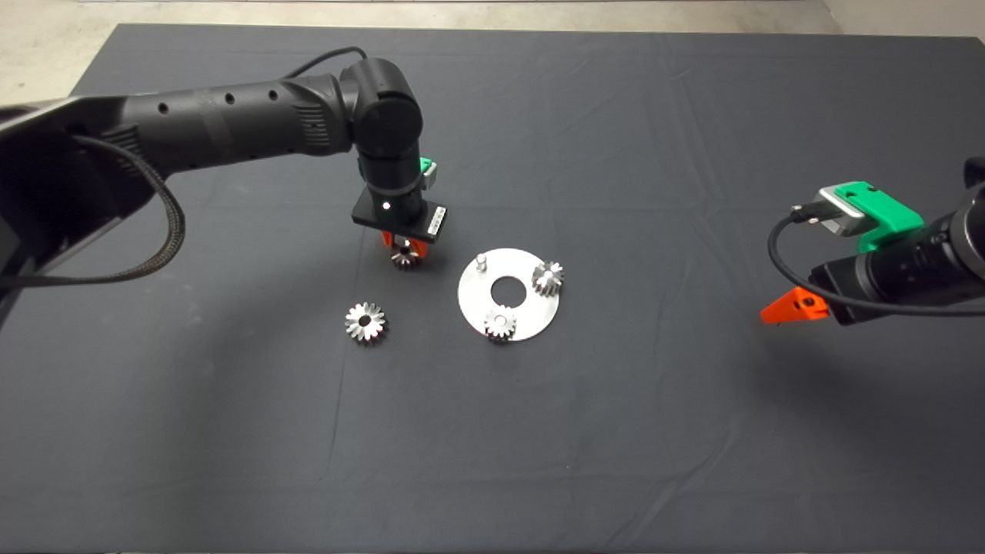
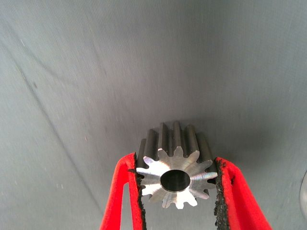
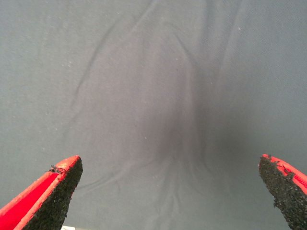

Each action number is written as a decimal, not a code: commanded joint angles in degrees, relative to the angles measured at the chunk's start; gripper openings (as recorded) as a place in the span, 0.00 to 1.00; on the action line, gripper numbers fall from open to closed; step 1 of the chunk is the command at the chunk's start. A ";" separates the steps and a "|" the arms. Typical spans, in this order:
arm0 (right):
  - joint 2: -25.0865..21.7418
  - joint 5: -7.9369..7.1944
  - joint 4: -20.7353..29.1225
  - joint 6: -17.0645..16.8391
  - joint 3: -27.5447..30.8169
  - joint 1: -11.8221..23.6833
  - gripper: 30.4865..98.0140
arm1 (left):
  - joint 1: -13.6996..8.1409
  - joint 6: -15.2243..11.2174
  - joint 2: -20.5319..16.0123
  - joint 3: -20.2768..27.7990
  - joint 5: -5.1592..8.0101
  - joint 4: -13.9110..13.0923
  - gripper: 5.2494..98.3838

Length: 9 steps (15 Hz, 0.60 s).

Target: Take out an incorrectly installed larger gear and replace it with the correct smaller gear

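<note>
Gripped the smaller gear (image 1: 405,258) in the left tool (image 2: 175,160), pads pressed on opposite teeth and the bore facing the wrist camera, just far-left of the round steel plate (image 1: 471,300). Left the larger gear (image 1: 365,322) flat on the mat (image 1: 231,431), near-left of the plate and apart from it, so apparently already off its post. Found the bare pin (image 1: 481,261) at the plate's far-left edge, with two other small gears (image 1: 548,277) (image 1: 500,323) seated on the right and near sides. Judged the step in hand to be carrying the held gear to that pin. Needed a level gear, bore centred straight above the pin, then a slow straight drop with a slight turn so the teeth clear the neighbours; needed a grip kept firm until seated. Kept the right tool (image 3: 172,191) spread wide and holding nothing, over bare mat at the bench's right side, well apart. Could not tell whether the held gear touched the mat or hung above it, with most of the left tool's fingers hidden under the wrist in the head view. Saw no pin in the left wrist view.
</note>
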 commanded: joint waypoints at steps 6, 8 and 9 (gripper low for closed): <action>1.54 -5.43 1.52 1.44 -0.18 1.16 0.98 | -6.88 -2.27 3.19 3.13 2.34 -4.04 0.18; 1.63 -5.43 1.52 1.53 -0.09 1.16 0.98 | -7.41 -2.62 3.89 3.04 2.25 -4.13 0.18; 1.63 -5.43 1.52 1.53 -0.09 1.16 0.98 | -7.50 -2.80 4.48 3.04 2.34 -4.22 0.18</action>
